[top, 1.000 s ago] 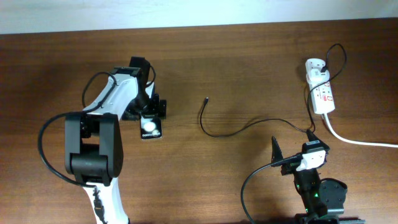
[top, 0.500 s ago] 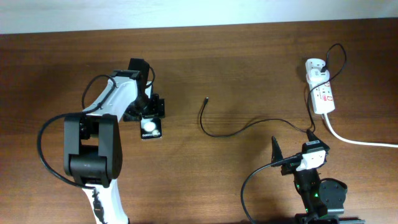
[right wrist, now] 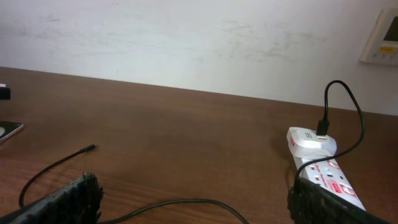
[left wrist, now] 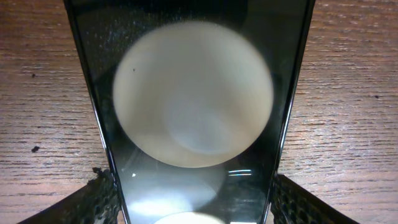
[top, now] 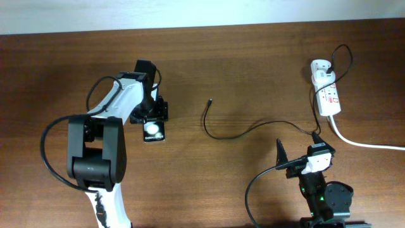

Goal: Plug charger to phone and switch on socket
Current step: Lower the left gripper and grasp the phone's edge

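Note:
The black phone (top: 152, 131) lies flat on the table, and its glossy screen (left wrist: 193, 106) shows round white reflections. My left gripper (top: 150, 116) reaches it from the far end, with a finger against each long edge (left wrist: 193, 214), shut on it. The charger's thin black cable (top: 240, 134) has its plug tip (top: 210, 100) lying free mid-table. It runs to the white adapter (top: 321, 67), which sits in the socket (top: 330, 98). My right gripper (top: 299, 152) is open and empty near the front edge. Its view shows the plug tip (right wrist: 91, 148), the adapter (right wrist: 310, 140) and the socket (right wrist: 329, 177).
The socket's thick white cord (top: 367, 144) runs off the right edge. A pale wall (right wrist: 186, 43) stands behind the table's far edge. Bare wood lies between the phone and the plug tip.
My left wrist has shifted slightly to the right over the phone's far end. The phone, the cable and the right arm have not moved.

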Robot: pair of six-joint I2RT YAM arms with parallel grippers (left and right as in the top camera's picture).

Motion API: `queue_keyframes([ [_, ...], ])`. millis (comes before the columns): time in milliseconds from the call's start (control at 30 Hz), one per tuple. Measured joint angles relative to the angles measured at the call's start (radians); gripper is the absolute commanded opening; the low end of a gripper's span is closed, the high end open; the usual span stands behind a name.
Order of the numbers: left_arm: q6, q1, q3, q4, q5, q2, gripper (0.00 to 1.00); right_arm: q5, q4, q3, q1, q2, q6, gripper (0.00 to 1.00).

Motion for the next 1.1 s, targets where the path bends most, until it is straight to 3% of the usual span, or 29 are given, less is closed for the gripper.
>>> queue_keyframes([
  [267, 0.0, -0.041, -0.014, 0.027, -0.037, -0.005, 0.82, 0.0, 0.0, 0.0, 0.0, 0.0, 0.0, 0.99],
  [467, 0.0, -0.047, -0.052, 0.067, -0.041, -0.028, 0.73, 0.0, 0.0, 0.0, 0.0, 0.0, 0.0, 0.99],
  [1100, 0.0, -0.05, -0.025, 0.016, -0.039, -0.016, 0.68, 0.0, 0.0, 0.0, 0.0, 0.0, 0.0, 0.99],
])
